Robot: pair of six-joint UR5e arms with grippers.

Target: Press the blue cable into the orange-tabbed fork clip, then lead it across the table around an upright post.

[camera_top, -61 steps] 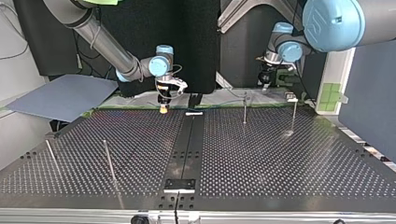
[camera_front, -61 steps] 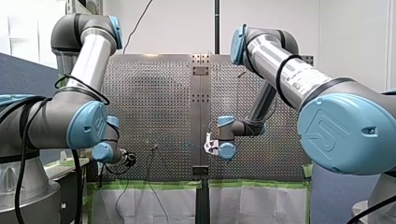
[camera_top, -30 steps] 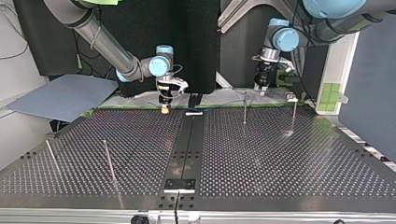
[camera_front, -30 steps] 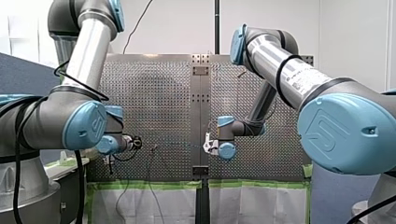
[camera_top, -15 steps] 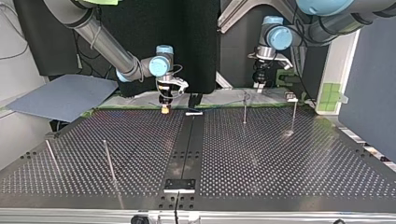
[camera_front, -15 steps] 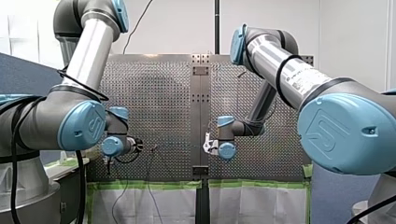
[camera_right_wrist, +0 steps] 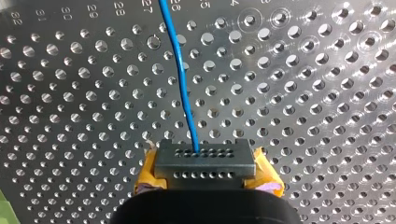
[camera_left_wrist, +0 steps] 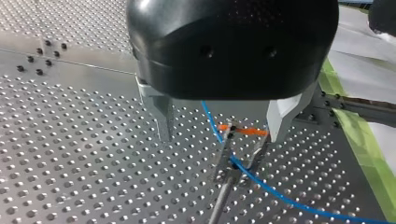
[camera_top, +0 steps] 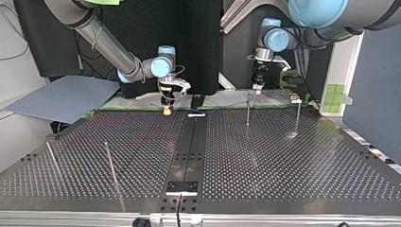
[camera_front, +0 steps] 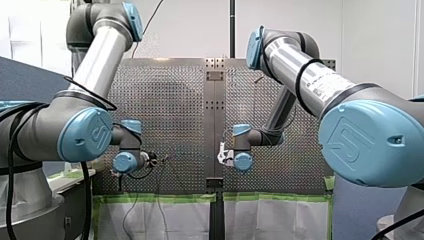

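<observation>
Left wrist view: my left gripper (camera_left_wrist: 220,137) hangs over the perforated table (camera_left_wrist: 70,154). Its two metal fingers (camera_left_wrist: 161,116) stand wide apart and hold nothing. Between them, lower down, is the fork clip (camera_left_wrist: 232,154) with its orange tab (camera_left_wrist: 245,131). The clip sits on top of a thin upright post (camera_left_wrist: 219,200). The blue cable (camera_left_wrist: 280,198) comes from under the gripper body, goes past the orange tab and between the prongs of the clip. Then it runs on over the table toward the strip of green tape (camera_left_wrist: 359,135). I cannot tell if the cable is pressed fully down into the fork.

In the right wrist view my right gripper (camera_right_wrist: 204,163), with yellow pads (camera_right_wrist: 148,175), is clamped on the blue cable. The cable leaves the fingertips and runs straight ahead over the holes of the table.

In the top view my right gripper points down at the left of the middle, near the far edge of the table. My left gripper is at the right of the middle, just above and behind the post with the clip. A second post (camera_top: 297,116) stands near it, further to the view's right. Two more posts (camera_top: 110,163) stand well apart from these, at the view's near left. A grey sheet (camera_top: 61,97) lies beside the table at the view's far left.
</observation>
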